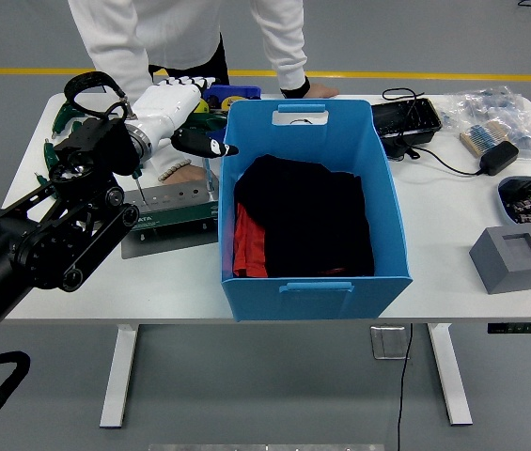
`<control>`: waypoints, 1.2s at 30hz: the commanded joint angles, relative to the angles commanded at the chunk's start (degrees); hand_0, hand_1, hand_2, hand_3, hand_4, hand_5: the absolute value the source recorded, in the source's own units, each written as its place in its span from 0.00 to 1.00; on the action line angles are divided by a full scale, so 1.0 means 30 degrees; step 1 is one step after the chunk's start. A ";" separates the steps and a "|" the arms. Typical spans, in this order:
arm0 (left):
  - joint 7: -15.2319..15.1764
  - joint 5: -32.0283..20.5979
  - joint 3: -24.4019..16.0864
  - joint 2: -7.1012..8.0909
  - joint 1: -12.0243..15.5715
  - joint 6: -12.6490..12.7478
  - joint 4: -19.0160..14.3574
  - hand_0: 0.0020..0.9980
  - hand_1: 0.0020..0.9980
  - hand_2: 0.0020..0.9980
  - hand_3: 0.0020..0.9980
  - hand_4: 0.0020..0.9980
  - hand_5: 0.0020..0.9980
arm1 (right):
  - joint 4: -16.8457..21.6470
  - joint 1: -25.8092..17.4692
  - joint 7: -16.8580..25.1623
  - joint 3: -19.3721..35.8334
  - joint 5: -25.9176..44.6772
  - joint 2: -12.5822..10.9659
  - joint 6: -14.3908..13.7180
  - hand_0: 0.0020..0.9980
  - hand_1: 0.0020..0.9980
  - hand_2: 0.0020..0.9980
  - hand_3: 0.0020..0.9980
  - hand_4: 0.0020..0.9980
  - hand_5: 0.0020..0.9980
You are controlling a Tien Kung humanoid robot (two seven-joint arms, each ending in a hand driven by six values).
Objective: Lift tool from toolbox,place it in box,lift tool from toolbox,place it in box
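A white worktop point(453, 272) is standing on a grey floor. Nearest, the big blue box point(314, 202) is sitting in the middle, with black and red cloth inside it (no tool is showing in there, as far as I can see). Beside it on the left, the grey toolbox point(166, 218) is lying flat. The left hand point(173, 111) is reaching in above the toolbox, with its white fingers spread and its black thumb by the box's rim; I cannot tell if they are gripping a tool. Further back, a person in white is leaning one hand point(177, 170) by the toolbox. Both tool trips are probably waiting to be finished.
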 joint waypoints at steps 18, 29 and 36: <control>0.0628 0.0213 0.2758 -0.0201 -0.1758 -0.0887 0.2965 0.68 0.62 0.64 0.72 1.00 0.68 | 0.0000 -0.0138 -0.0064 -0.0741 0.0415 0.0014 -0.0024 0.68 0.67 0.73 0.57 0.78 0.70; 0.0456 0.0392 0.3335 -0.0232 -0.2356 -0.0690 0.3269 0.41 0.42 0.45 0.64 1.00 0.74 | 0.0000 -0.0062 -0.0070 -0.0635 0.0413 0.0011 -0.0017 0.68 0.67 0.73 0.57 0.78 0.70; 0.0311 0.0602 0.3508 -0.0189 -0.2532 -0.0400 0.3463 0.37 0.34 0.38 0.58 1.00 0.73 | 0.0000 0.0002 -0.0050 -0.0545 0.0384 -0.0017 -0.0004 0.68 0.67 0.73 0.57 0.78 0.70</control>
